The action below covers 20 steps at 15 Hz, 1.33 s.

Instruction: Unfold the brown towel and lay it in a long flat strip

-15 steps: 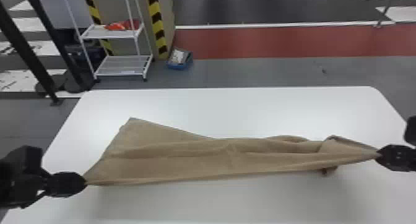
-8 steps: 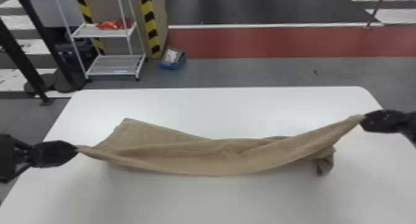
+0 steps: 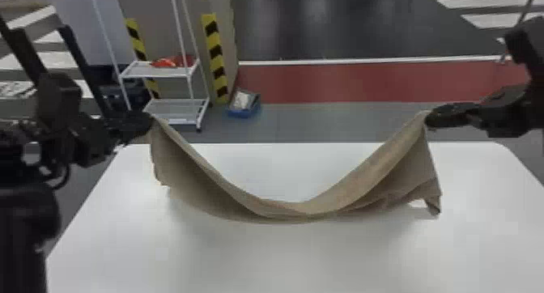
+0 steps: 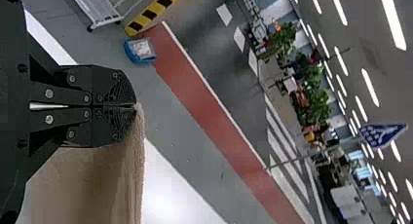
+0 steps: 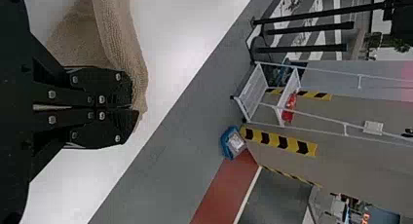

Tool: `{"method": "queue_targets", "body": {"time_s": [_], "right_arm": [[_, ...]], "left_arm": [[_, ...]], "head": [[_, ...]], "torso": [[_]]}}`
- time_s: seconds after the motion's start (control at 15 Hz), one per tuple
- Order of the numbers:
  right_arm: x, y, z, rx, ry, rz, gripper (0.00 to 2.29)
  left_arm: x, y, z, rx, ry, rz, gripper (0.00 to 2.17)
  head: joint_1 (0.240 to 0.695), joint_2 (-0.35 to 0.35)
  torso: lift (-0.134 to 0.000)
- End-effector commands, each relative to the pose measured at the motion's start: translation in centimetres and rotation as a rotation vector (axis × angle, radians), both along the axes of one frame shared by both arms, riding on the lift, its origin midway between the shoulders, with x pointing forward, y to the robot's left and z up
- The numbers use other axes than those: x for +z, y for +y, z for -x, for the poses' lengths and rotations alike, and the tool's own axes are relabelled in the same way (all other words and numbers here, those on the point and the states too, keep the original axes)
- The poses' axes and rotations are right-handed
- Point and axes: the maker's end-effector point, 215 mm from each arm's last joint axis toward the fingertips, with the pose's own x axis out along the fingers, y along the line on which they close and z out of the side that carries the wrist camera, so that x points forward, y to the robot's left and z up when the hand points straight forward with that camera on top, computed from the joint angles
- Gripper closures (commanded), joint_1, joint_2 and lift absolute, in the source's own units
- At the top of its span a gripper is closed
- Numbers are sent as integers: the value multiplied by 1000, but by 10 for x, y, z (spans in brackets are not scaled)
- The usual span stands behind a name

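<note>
currently, brown towel [image 3: 291, 213]: hanging in a deep u between both grippers, over the worktop [image 3: 283, 260]; whether its low middle is touching, cannot tell
left gripper [image 3: 149, 121]: pinching one upper end of the towel, fingers pressing together on the cloth
right gripper [image 3: 430, 118]: pinching the other upper end, fingers closing on cloth, a loose corner dangling below
towel state: sagging, folds showing, not lying flat
background: white rack [image 3: 158, 71] and blue box [image 3: 244, 110] standing beyond worktop
</note>
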Motion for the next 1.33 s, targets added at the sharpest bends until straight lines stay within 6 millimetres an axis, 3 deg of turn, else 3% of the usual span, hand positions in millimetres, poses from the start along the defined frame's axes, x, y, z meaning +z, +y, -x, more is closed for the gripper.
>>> {"method": "queue_targets", "body": {"time_s": [0.0, 0.2, 0.27, 0.33, 0.4, 0.53, 0.67, 0.8, 0.93, 1.0, 1.13, 1.27], "right_arm": [[41, -16, -31, -28, -30, -48, 2246], [112, -61, -51, -90, -122, -93, 2246], [120, -85, -48, -120, -131, -91, 2250], [118, -96, -43, -129, -130, -100, 2246], [105, -115, -30, -147, -122, -100, 2250], [59, -144, 6, -150, -104, -48, 2246], [1, -156, 48, -110, -88, 33, 2250], [-68, -156, 99, -27, -39, 145, 2246], [-112, -158, 141, 28, 0, 214, 2246], [-126, -165, 159, 39, 15, 241, 2250], [-136, -180, 181, 24, 28, 260, 2246], [-144, -187, 201, 31, 43, 288, 2250]], "left_arm": [[30, 8, -50, 87, -9, 103, 1170], [108, 31, -81, 151, -117, 151, 1170], [115, 34, -80, 155, -125, 158, 1170], [119, 40, -72, 158, -138, 176, 1170], [110, 46, -58, 165, -140, 184, 1170], [63, 54, -14, 169, -111, 176, 1170], [0, 57, 42, 138, -95, 108, 1170], [-47, 46, 97, 55, -112, 28, 1170], [-85, 31, 147, -51, -121, -70, 1170], [-100, 23, 170, -107, -122, -103, 1170], [-124, 24, 208, -183, -98, -126, 1170], [-137, 34, 231, -218, -78, -154, 1170]], "head": [[543, 103], [460, 94], [395, 82], [365, 73], [348, 64], [340, 48], [421, 27], [514, 19], [616, 11], [695, -2], [695, -23], [695, -50]], "torso": [[-116], [-116], [-116], [-116], [-116], [-116], [-116], [-116], [-116], [-116], [-116], [-116]]}}
